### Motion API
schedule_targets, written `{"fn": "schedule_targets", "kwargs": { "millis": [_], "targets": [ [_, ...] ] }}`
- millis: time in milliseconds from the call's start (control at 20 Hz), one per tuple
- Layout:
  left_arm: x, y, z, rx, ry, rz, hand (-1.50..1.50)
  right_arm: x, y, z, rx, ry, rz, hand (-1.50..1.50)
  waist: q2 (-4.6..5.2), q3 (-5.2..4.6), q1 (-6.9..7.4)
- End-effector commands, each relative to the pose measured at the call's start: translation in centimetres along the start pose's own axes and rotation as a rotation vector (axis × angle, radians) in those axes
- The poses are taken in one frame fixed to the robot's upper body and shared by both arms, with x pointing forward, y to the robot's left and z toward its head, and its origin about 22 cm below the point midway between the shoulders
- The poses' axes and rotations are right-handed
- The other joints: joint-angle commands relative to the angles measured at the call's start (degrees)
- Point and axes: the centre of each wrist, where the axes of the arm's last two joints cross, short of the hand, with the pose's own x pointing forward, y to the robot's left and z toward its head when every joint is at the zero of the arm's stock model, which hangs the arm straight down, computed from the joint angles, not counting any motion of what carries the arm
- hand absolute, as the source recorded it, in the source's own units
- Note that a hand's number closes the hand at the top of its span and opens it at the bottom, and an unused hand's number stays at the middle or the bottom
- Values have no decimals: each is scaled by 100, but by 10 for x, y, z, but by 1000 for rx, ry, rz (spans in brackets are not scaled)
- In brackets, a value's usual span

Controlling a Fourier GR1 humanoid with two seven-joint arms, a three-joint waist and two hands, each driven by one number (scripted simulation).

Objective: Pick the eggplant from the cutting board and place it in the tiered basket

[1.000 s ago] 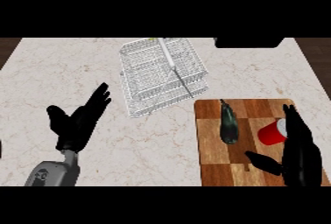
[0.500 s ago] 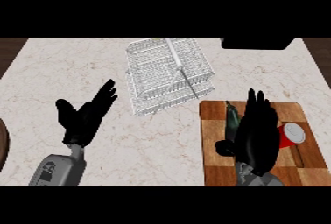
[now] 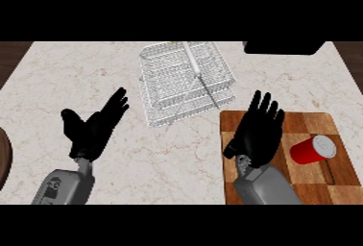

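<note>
the robot's right forearm comes in from the near edge of the counter point(image 3: 106, 81) and lies over the near left part of the wooden cutting board point(image 3: 312, 178), which sits at the counter's near right corner. the right hand point(image 3: 257, 134) is spread flat with straight fingers pointing toward the far edge, covering the board's left strip. half a second ago the dark eggplant could be seen beside this hand on the left of the board; now it does not show at all, so it is most likely hidden under the palm and fingers, though whether the hand touches it cannot be told. the hand has slid left and toward the board's far left corner over the last second, so the reach looks nearly finished and the closing of the fingers is judged to be the next step.

a red can stands upright on the right half of the board, just beside the hand but apart from it.

the left hand point(image 3: 92, 127) rests open, fingers up, over the counter's near left area, much as before.

farther off, the white wire tiered basket point(image 3: 186, 81) stands near the middle of the counter's far edge, just beyond the board's far left corner, holding nothing visible. a black object point(image 3: 284, 47) sits at the far right edge.
</note>
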Motion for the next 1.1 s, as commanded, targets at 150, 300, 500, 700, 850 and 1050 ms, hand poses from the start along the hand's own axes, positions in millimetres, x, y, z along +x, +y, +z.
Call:
{"fn": "schedule_targets", "kwargs": {
  "millis": [150, 300, 500, 700, 850, 1050],
  "targets": [
    [2, 4, 2, 14, 11, -9, 0, 13, 0, 3, 81, 225, 88, -150, -31, 7, -79],
    [-4, 11, 7, 0, 6, -2, 0, 15, 23, -10, 101, 270, 88, -150, -1, 8, 19],
    [7, 5, 2, 10, -3, 8, 0, 5, 32, 0, 81, 270, 115, -150, -30, 7, -91],
    [-13, 4, 17, 11, 6, 12, 0, 2, 34, -6, 45, 297, 119, -150, -21, 8, -80],
    [5, 5, -2, 32, 4, -4, 0, -2, 37, 1, 8, 291, 117, -150, -15, 9, -163],
    [-5, 2, -1, 17, 12, 1, 0, -3, 40, 1, 11, 294, 119, -150, -11, 9, -133]
  ]
}}
